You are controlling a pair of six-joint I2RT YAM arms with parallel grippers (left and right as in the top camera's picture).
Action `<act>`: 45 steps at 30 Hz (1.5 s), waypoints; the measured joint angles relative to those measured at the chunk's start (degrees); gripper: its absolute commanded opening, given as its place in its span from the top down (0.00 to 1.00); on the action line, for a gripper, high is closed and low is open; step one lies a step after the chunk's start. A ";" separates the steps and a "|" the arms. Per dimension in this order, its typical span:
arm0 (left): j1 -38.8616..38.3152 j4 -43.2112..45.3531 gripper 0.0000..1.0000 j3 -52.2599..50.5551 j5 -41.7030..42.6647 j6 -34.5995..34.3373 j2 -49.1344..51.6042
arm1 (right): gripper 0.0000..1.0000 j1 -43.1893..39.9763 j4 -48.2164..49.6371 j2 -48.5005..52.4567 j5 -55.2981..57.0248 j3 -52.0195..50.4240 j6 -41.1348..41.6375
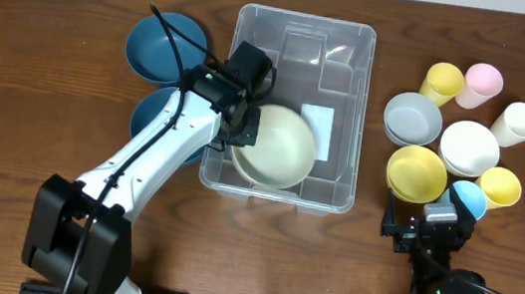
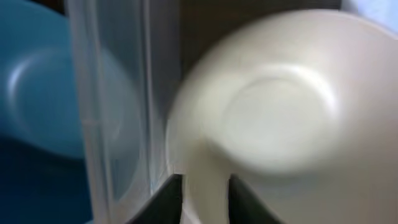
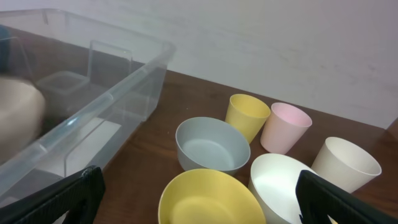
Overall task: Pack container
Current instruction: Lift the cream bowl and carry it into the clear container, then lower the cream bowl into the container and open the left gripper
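Note:
The clear plastic container (image 1: 356, 38) stands at the table's middle, and its wall (image 2: 106, 124) and rim (image 3: 124, 81) show in both wrist views. A cream bowl (image 1: 275, 147) lies inside it at the front left, tilted against the left wall, and it fills the blurred left wrist view (image 2: 280, 112). My left gripper (image 1: 243, 130) reaches over that wall. Its jaws (image 2: 205, 199) stand a little apart on either side of the bowl's rim, so it is open. My right gripper (image 1: 432, 210) sits wide open near the front right, holding nothing (image 3: 199, 186).
Two blue bowls (image 1: 166, 47) (image 1: 161, 115) lie left of the container. To its right stand a grey bowl (image 1: 413, 118), a white bowl (image 1: 469, 147), a yellow bowl (image 1: 416, 173) and several cups: yellow (image 1: 441, 82), pink (image 1: 481, 82), white (image 1: 516, 123), blue (image 1: 468, 199).

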 measured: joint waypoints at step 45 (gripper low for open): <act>-8.63 9.07 0.94 0.33 -1.38 -0.81 -2.12 | 0.01 0.00 0.00 0.00 0.00 0.00 0.00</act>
